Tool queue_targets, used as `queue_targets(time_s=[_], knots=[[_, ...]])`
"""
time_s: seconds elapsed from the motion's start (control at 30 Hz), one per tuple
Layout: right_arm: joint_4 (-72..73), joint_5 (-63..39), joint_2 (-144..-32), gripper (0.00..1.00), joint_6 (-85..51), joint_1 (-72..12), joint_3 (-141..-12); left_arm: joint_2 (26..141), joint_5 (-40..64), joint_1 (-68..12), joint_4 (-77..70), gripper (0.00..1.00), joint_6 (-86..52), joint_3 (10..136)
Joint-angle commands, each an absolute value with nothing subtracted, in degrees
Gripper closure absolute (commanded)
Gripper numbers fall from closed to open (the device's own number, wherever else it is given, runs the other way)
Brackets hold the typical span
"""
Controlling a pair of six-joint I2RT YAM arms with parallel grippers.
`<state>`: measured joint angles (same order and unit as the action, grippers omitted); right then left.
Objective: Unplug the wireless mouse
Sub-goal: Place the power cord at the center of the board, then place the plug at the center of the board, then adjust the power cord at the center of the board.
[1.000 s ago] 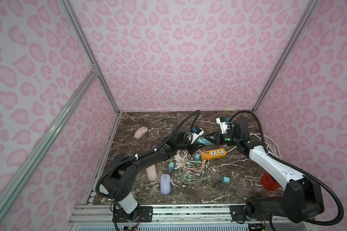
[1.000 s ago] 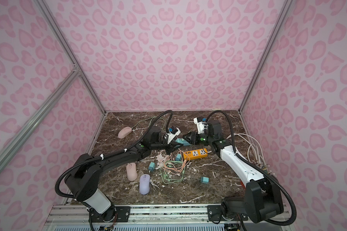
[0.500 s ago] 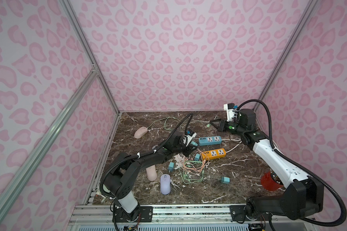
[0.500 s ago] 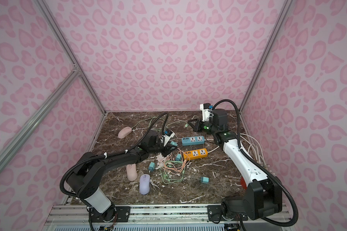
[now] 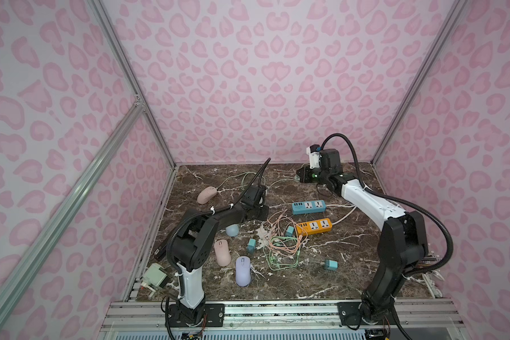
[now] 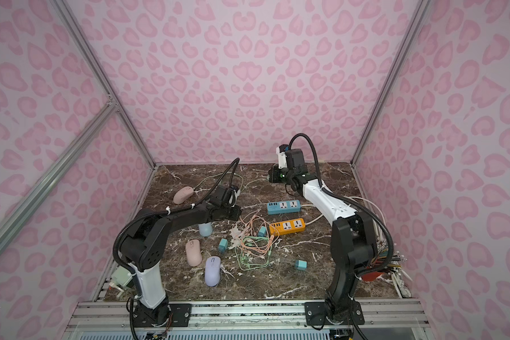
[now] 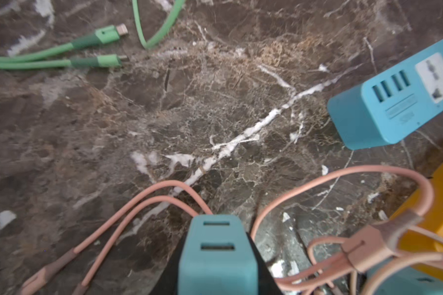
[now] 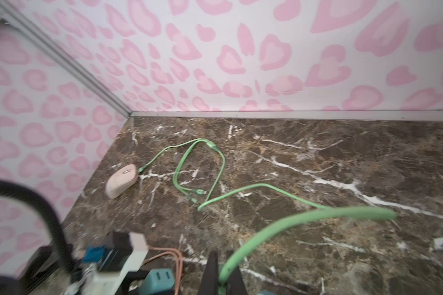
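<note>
While both arms were extended over the marble table (image 5: 351, 273): conditions were as listed below.
Left gripper (image 5: 263, 212): jaws were clamped on a teal charger (image 7: 216, 258), whose two USB slots faced the wrist camera.
Right gripper (image 5: 300, 176): jaws were together on a green cable (image 8: 279, 224), held up near the back wall.
Task mouse: the pink mouse (image 5: 206, 194) lay by the left wall, well apart from both grippers. The green cable ran across the table to its front end; plugged or not could not be told.
Blue power strip (image 5: 308, 207): lay near the orange power strip (image 5: 314, 226), not touching it.
Orange power strip, USB end: a peach cable (image 7: 368, 245) lay over it; insertion could not be told.
Red holder (image 6: 373, 276): thin coloured strands (image 6: 390, 260) fanned out from it beside the right arm's base.
</note>
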<state>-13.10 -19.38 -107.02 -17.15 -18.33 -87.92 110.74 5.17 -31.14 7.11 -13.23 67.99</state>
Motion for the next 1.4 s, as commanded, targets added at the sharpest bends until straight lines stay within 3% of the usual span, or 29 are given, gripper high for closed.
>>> queue_targets(time_s=[0.0, 0.23, 0.27, 0.37, 0.4, 0.47, 0.5, 0.53, 0.67, 0.8, 0.93, 1.23, 1.37], knots=[[-15.3, -15.1, -111.8, 1.00, -14.5, -18.3, -90.4, 112.7, 9.0, -31.0, 6.4, 0.90, -14.0, 70.3], [-20.1, -10.3, -119.5, 1.00, -12.8, -18.2, -96.7, 116.2, 11.1, -31.1, 6.2, 0.88, -14.9, 76.7], [-20.5, -8.8, -119.7, 0.95, -13.2, -18.3, -96.6, 117.2, 11.6, -31.0, 6.2, 0.87, -14.9, 77.4], [-21.5, -3.5, -118.9, 0.63, -13.5, -19.2, -95.9, 118.8, 14.2, -31.0, 3.6, 0.79, -16.0, 77.5], [-21.6, -2.1, -118.1, 0.52, -13.1, -19.8, -95.3, 119.0, 14.9, -31.0, 3.3, 0.68, -16.1, 77.5], [-21.7, 0.1, -116.0, 0.42, -12.4, -21.4, -93.8, 118.5, 15.0, -31.0, 2.9, 0.47, -16.2, 77.0], [-21.5, 1.6, -114.5, 0.40, -12.2, -22.4, -92.7, 117.7, 13.9, -31.0, 2.3, 0.16, -16.7, 76.0], [-20.7, 4.0, -112.6, 0.40, -11.8, -23.9, -90.9, 116.5, 12.2, -31.0, 1.8, 0.01, -17.4, 75.0], [-13.8, 12.1, -106.3, 0.39, -10.6, -29.8, -83.4, 108.5, 2.9, -31.0, 1.1, 0.01, -21.5, 70.4], [-16.3, -6.5, -109.9, 0.42, -13.0, -31.8, -88.6, 96.4, -8.1, -30.5, 5.8, 0.01, -28.5, 66.5], [-18.1, -21.6, -119.3, 0.44, -18.7, -33.8, -99.8, 83.4, -9.7, -29.7, 9.9, 0.01, -33.2, 63.0], [-31.5, -26.1, -156.1, 0.37, -25.4, -35.5, -149.1, 57.4, -4.0, -29.6, 16.3, 0.01, -36.6, 55.8], [-20.2, -29.0, -162.0, 0.38, -33.6, -34.0, -150.8, 50.9, -2.7, -29.6, 24.2, 0.02, -32.4, 58.4]])
